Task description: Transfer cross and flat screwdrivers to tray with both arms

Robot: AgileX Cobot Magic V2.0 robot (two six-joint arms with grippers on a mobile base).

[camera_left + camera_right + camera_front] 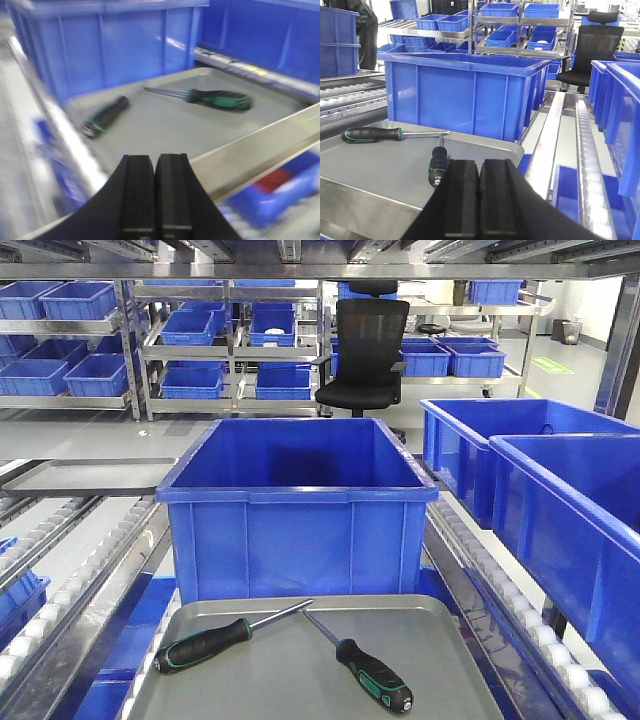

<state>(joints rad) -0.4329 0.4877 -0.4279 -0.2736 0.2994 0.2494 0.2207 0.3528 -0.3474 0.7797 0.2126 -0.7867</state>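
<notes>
Exterior front-facing view shows both tools lying on the grey metal tray (300, 670) in front of the large blue plastic crate (297, 505): the black-and-green-handled screwdriver on the left (205, 643) lies with its shaft running up to the right, and the black-and-green-handled screwdriver on the right (372, 675) has its shaft running up to the left, so the two tips nearly meet near the tray's far edge. Which one is the cross tip and which the flat cannot be told at this size.

The left gripper (156, 192) is clenched, pads pressed together with nothing between them, hovering outside the tray's near rim. The right gripper (479, 197) is likewise closed and empty, outside the tray's near rim.

With both tools resting inside the tray, the placing looks done, so the step in hand is probably a clean retreat. Doing it well means lifting each arm straight up and back, clear of the raised rim, without nudging the tray or rolling a handle. The left wrist picture is blurred, so that arm's clearance over the rim is uncertain and deserves care.
</notes>
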